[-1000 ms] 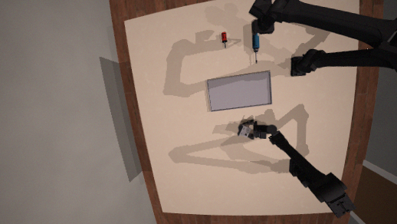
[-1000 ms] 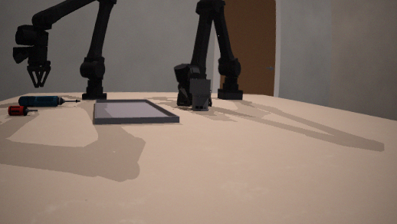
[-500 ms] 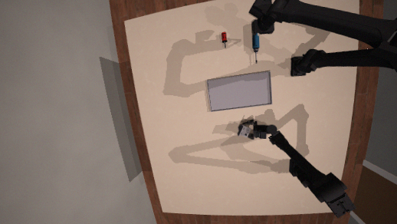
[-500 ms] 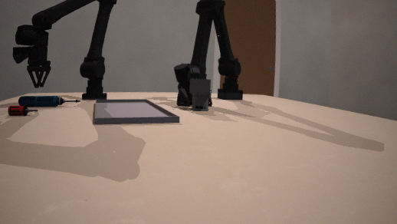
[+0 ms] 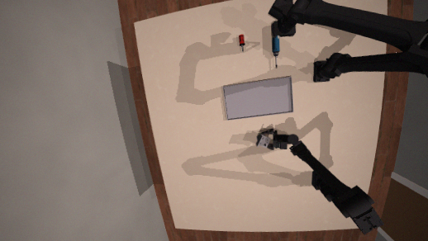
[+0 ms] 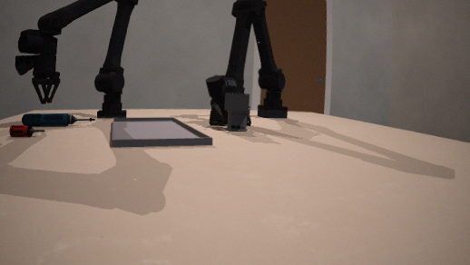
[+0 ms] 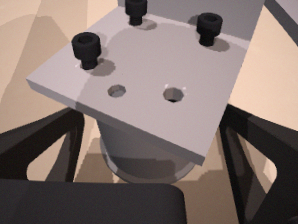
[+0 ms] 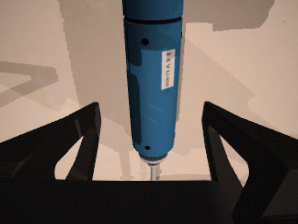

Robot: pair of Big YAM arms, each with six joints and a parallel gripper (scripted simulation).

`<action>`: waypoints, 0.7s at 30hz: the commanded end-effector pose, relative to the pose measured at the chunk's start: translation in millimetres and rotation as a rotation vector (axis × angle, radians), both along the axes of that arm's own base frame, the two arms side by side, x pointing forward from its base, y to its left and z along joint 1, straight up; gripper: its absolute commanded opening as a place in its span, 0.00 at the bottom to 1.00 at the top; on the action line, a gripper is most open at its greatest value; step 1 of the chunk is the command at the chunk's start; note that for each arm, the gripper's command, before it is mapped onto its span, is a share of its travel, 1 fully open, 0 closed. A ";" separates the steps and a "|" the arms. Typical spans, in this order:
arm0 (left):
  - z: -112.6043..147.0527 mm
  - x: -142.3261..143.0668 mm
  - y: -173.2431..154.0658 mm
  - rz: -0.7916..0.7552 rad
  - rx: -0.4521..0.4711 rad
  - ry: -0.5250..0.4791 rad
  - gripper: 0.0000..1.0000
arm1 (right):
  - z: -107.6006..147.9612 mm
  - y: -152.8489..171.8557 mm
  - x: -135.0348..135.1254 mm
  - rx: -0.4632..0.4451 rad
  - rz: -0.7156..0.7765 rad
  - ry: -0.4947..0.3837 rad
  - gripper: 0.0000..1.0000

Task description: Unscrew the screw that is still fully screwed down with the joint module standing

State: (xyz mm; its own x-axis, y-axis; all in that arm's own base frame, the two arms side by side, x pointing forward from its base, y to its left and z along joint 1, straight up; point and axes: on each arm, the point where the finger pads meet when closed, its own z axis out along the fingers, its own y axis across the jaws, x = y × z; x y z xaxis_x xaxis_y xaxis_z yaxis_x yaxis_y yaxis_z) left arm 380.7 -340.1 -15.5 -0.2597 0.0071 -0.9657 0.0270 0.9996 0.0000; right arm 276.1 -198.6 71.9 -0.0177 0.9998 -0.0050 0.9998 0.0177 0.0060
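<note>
The joint module [image 6: 238, 120] [image 7: 137, 145] stands upright on the table [image 5: 198, 206] [image 6: 272, 204], just beside the tray [image 5: 292, 99] [image 6: 159, 142]. The bracket [image 5: 263, 143] [image 6: 238, 103] [image 7: 150, 65] lies across its top, one flange rising. Three black socket-head screws [image 7: 86, 47] [image 7: 209, 25] [image 7: 135, 7] stand in the flat plate, their shanks partly exposed; two round holes [image 7: 117, 91] [image 7: 173, 94] lie nearer the camera.

The electric screwdriver [image 5: 276, 45] [image 6: 47, 120] [image 8: 153, 85] lies beyond the tray's opposite side. A white label [image 8: 168, 69] on its blue barrel carries small sideways print, seemingly "3.6 V Li-ion". The short red screwdriver [image 5: 242, 40] [image 6: 22, 131] lies near it.

The left gripper [image 5: 265, 138] [image 6: 230, 122] [image 7: 151, 112] is wide open, its fingers on either side of the module; contact cannot be told. The right gripper [image 5: 279, 35] [image 6: 45, 102] [image 8: 151, 110] is moderately open, holding nothing, and hovers above the blue barrel.

The left arm [image 5: 330, 186] [image 6: 237, 54] reaches low; the right arm [image 5: 351, 21] [image 6: 77, 13] arches high, its wrist pointing down.

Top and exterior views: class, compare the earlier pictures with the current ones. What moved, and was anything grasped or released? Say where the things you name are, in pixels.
Nothing visibly changed. The right gripper [image 5: 276, 35] [image 6: 45, 103] [image 8: 151, 110] remains above the electric screwdriver [image 5: 275, 45] [image 6: 47, 120] [image 8: 155, 90], the left gripper [image 5: 267, 139] [image 6: 230, 122] [image 7: 151, 112] at the bracketed module [image 6: 237, 122] [image 7: 142, 145]; tray [image 5: 256, 103] [image 6: 163, 142] and red screwdriver [image 5: 241, 40] [image 6: 21, 131] stayed put.
</note>
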 end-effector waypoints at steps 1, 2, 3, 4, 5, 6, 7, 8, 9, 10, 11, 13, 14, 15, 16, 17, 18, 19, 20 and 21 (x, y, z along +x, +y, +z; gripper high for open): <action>-9.2 -6.0 -2.0 -0.013 0.012 0.001 0.86 | 10.5 -6.5 8.9 -0.014 0.001 -0.020 0.65; -10.5 -9.2 0.1 -0.010 0.012 0.006 0.86 | 10.5 -6.5 8.9 -0.014 0.001 -0.020 0.65; -11.5 -11.1 0.8 -0.008 0.012 0.011 0.86 | 10.5 -6.5 8.9 -0.014 0.001 -0.020 0.65; -12.5 -13.1 1.5 -0.008 0.020 0.016 0.86 | 10.5 -6.5 8.9 -0.014 0.001 -0.020 0.65; -13.2 -15.0 2.1 -0.008 0.027 0.020 0.86 | 10.5 -6.5 8.9 -0.014 0.001 -0.020 0.65; -8.7 -15.9 1.0 -0.008 0.019 0.015 0.86 | 10.5 -6.5 8.9 -0.014 0.001 -0.020 0.65; -1.1 -16.3 -1.0 -0.008 0.006 0.007 0.86 | 10.5 -6.5 8.9 -0.014 0.001 -0.020 0.65; 5.6 -16.9 -2.7 -0.008 -0.006 0.000 0.86 | 10.5 -6.5 8.9 -0.014 0.001 -0.020 0.65; 6.0 -18.5 -2.6 -0.008 -0.006 0.000 0.86 | 10.5 -6.5 8.9 -0.014 0.001 -0.020 0.65; 6.4 -20.1 -2.5 -0.008 -0.006 0.000 0.86 | 10.5 -6.5 8.9 -0.014 0.001 -0.020 0.65; 6.8 -21.7 -2.5 -0.008 -0.006 0.000 0.86 | 10.5 -6.5 8.9 -0.014 0.001 -0.020 0.65; 7.5 -25.0 -2.3 -0.008 -0.006 0.000 0.86 | 10.5 -6.5 8.9 -0.014 0.001 -0.020 0.65; 7.5 -25.0 -2.3 -0.008 -0.006 0.000 0.86 | 10.5 -6.5 8.9 -0.014 0.001 -0.020 0.65; 7.4 -25.0 -2.6 -0.009 -0.006 0.001 0.86 | 10.5 -6.5 8.9 -0.014 0.001 -0.020 0.65; 2.3 -25.7 -1.4 -0.009 0.003 0.006 0.86 | 10.5 -6.5 8.9 -0.014 0.001 -0.020 0.65; 2.3 -25.7 -1.4 -0.009 0.003 0.006 0.86 | 10.5 -6.5 8.9 -0.014 0.001 -0.020 0.65; 2.3 -25.7 -1.4 -0.009 0.003 0.006 0.86 | 10.5 -6.5 8.9 -0.014 0.001 -0.020 0.65; 4.8 -27.1 -1.4 -0.008 0.000 0.004 0.86 | 10.5 -6.5 8.9 -0.014 0.001 -0.020 0.65; 8.3 -28.2 -2.2 -0.008 -0.006 0.000 0.86 | 10.5 -6.5 8.9 -0.014 0.001 -0.020 0.65; 8.7 -29.8 -2.1 -0.008 -0.006 0.000 0.86 | 10.5 -6.5 8.9 -0.014 0.001 -0.020 0.65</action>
State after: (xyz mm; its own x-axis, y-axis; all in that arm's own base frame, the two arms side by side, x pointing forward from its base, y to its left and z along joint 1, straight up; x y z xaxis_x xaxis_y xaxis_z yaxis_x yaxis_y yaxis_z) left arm 359.5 -338.1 -14.3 -0.2591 0.0115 -0.9658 0.0241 0.9997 0.0055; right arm 276.1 -198.6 71.9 -0.0177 0.9998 -0.0050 0.9998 0.0177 0.0060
